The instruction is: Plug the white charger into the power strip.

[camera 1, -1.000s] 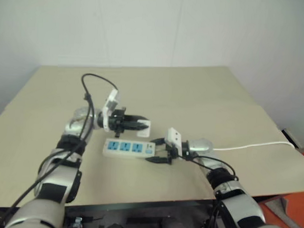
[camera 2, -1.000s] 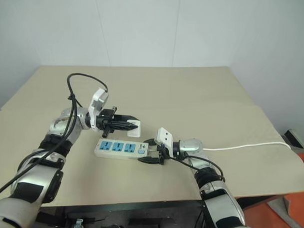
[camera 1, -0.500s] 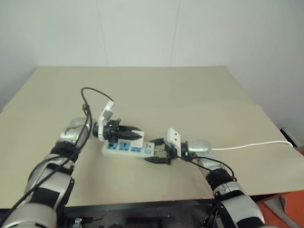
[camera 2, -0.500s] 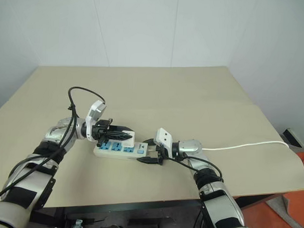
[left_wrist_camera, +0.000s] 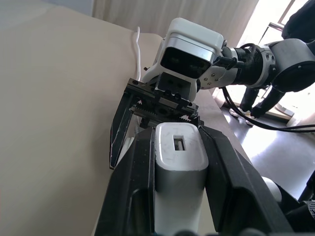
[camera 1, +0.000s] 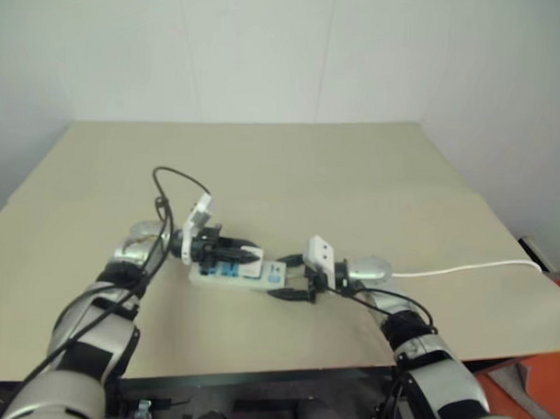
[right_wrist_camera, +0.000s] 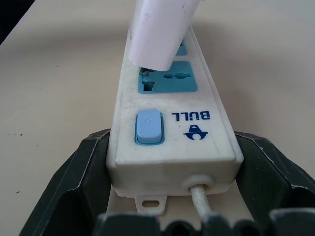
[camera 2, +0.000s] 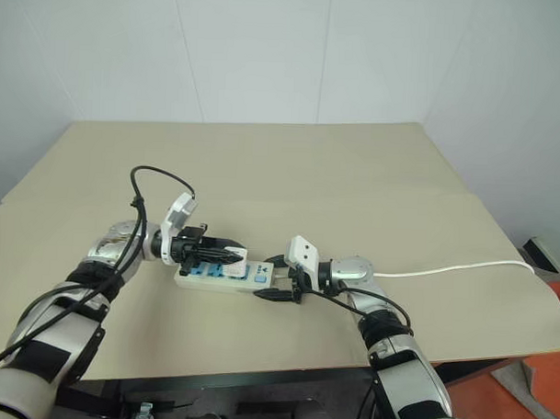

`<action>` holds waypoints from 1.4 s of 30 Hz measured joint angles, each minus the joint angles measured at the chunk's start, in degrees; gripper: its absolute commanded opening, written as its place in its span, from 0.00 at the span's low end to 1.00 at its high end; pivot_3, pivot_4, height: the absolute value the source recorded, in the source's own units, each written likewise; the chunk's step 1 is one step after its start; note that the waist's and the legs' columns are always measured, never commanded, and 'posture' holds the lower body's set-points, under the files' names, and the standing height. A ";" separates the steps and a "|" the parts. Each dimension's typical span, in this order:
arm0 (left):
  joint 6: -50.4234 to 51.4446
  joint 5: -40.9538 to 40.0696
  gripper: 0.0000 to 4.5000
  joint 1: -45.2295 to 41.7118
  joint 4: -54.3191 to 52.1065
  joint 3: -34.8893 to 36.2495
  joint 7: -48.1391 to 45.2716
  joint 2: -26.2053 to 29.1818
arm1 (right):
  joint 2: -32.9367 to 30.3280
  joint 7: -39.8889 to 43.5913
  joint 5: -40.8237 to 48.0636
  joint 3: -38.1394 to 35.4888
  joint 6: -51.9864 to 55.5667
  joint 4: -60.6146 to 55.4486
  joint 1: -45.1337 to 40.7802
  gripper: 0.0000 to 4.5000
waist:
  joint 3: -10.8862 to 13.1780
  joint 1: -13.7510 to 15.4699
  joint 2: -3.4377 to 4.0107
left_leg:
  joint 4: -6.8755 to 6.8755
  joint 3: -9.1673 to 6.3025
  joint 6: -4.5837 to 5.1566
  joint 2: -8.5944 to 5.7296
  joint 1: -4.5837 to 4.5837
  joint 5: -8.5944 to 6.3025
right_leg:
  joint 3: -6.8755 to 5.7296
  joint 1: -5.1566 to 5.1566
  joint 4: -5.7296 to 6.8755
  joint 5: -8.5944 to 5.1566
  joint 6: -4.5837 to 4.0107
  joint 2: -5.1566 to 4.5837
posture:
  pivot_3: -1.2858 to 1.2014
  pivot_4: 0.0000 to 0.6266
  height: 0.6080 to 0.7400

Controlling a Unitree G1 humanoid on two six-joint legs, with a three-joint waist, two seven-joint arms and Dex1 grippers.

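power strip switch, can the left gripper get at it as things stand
Probably not. The left gripper is shut on the charger over a socket, and the right gripper brackets the strip end where the blue switch sits.

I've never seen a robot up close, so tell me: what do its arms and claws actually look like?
Both arms are silver-grey shells with black bands at the joints. A loose black cable loops over the left arm, and thinner black cables trail along the right arm. Each wrist carries a white boxy module. The left claw and right claw each have two black fingers, with toothed racks at the base of the right claw's.
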 measured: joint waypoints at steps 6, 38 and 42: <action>-0.05 0.00 0.22 -1.01 2.29 0.12 0.01 -1.42 | -0.17 -0.05 -0.01 0.01 0.24 -0.56 0.27 0.76 | 0.00 0.09 0.00 | 0.00 0.00 0.00 -0.01 -0.01 0.00 | 0.00 0.00 -0.02 0.00 0.00 0.00 | 0.52 0.24 1.00; -15.92 -1.91 0.22 -1.76 5.78 -9.39 -0.02 -0.74 | -0.67 -1.34 -0.20 0.21 0.65 -2.13 1.56 0.76 | -0.30 0.79 0.02 | -0.02 0.01 0.00 -0.01 0.08 0.00 | 0.03 0.04 -0.03 -0.02 0.02 0.01 | 0.52 0.24 1.00; -19.36 -1.22 0.22 -1.66 6.25 -10.34 -0.02 -0.67 | -0.79 -1.63 -0.53 0.20 0.70 -2.67 1.88 0.76 | -0.47 0.96 0.11 | -0.02 0.02 0.00 -0.01 0.10 0.00 | 0.04 0.06 -0.03 -0.03 0.02 0.01 | 0.52 0.24 1.00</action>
